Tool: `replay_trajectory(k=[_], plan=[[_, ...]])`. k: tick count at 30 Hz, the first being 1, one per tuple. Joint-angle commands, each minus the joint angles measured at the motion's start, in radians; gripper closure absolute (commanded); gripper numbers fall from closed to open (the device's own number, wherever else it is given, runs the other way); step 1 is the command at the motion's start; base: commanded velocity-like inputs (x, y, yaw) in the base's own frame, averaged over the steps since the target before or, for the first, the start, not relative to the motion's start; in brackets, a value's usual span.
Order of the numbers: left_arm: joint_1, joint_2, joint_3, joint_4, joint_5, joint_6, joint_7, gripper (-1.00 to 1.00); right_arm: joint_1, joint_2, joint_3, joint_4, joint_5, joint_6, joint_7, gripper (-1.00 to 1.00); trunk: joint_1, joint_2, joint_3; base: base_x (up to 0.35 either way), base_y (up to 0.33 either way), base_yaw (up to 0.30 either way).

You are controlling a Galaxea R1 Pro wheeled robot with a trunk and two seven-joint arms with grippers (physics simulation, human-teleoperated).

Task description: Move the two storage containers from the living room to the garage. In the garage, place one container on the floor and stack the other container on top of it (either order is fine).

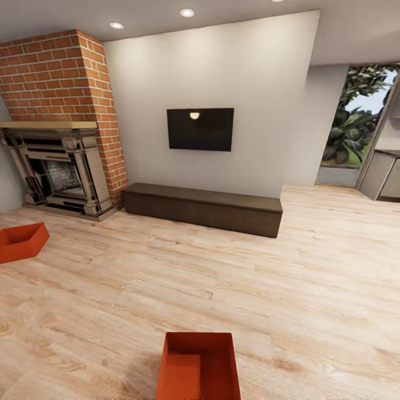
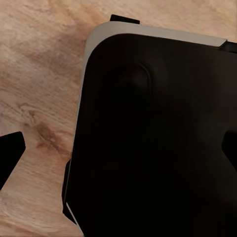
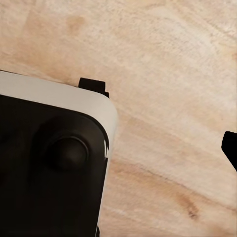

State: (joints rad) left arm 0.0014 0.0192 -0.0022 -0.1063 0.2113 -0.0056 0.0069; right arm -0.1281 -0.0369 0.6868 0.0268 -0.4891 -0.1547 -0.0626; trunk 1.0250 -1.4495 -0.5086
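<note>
Still in the living room: one lidless orange-red thin-walled rectangular box (image 1: 201,366) dead ahead on the pale wood plank floor (image 1: 311,289), long axis seemingly running away, roughly midway between both arms; its twin (image 1: 21,241) far left near the brick fireplace (image 1: 61,122). Finger spacing impossible to tell in either wrist view.

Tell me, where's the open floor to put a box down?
The wide wood floor between the near orange box and the long dark cabinet is bare. The left side is busier: a second orange box sits before the brick fireplace.
</note>
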Motion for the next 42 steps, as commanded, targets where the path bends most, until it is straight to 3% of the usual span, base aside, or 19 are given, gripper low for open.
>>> replay_trajectory(k=[1, 42], plan=[[0.000, 0.000, -0.001, -0.001, 0.007, -0.001, 0.001, -1.00, -0.001, 0.000, 0.008, 0.003, -0.008, -0.005, 0.000, -1.00, 0.000, 0.000, -0.002, 0.000, 0.000, 0.000], [0.000, 0.000, -0.001, -0.001, 0.006, -0.001, 0.001, -1.00, -0.001, 0.000, 0.005, 0.003, -0.006, -0.005, 0.000, -1.00, 0.000, 0.000, -0.068, 0.000, 0.000, 0.000]])
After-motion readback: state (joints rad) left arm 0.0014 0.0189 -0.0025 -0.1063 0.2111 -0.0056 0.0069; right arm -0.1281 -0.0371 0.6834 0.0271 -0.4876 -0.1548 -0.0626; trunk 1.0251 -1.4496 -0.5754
